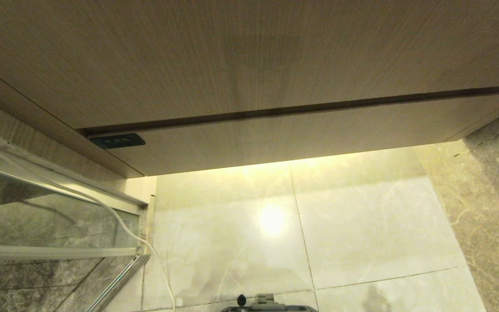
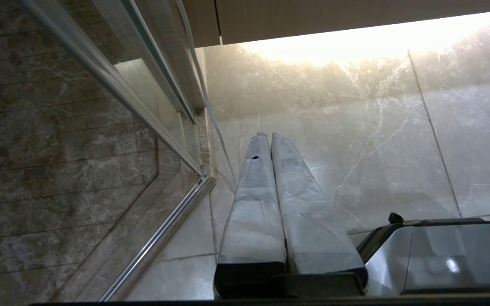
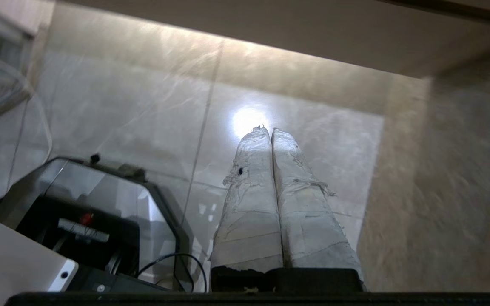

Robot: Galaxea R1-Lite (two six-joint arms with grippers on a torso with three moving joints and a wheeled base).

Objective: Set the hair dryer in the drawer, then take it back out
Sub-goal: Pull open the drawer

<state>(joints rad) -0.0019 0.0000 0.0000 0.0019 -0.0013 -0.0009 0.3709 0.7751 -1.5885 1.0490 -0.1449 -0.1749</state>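
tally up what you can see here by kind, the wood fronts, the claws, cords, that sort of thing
Wood fronts: 2, the drawer and the panel above it
Claws: 2, left claw and right claw, both shut and empty
Cords: 1, white cord, not counting the robot's own black cabling
Hair dryers: 0 in view
Total: 5

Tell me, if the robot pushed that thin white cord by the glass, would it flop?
Probably. The white cord hangs in a loose curve down the glass panel, so it looks floppy. It is thin, so likely light, and would swing away rather than resist.
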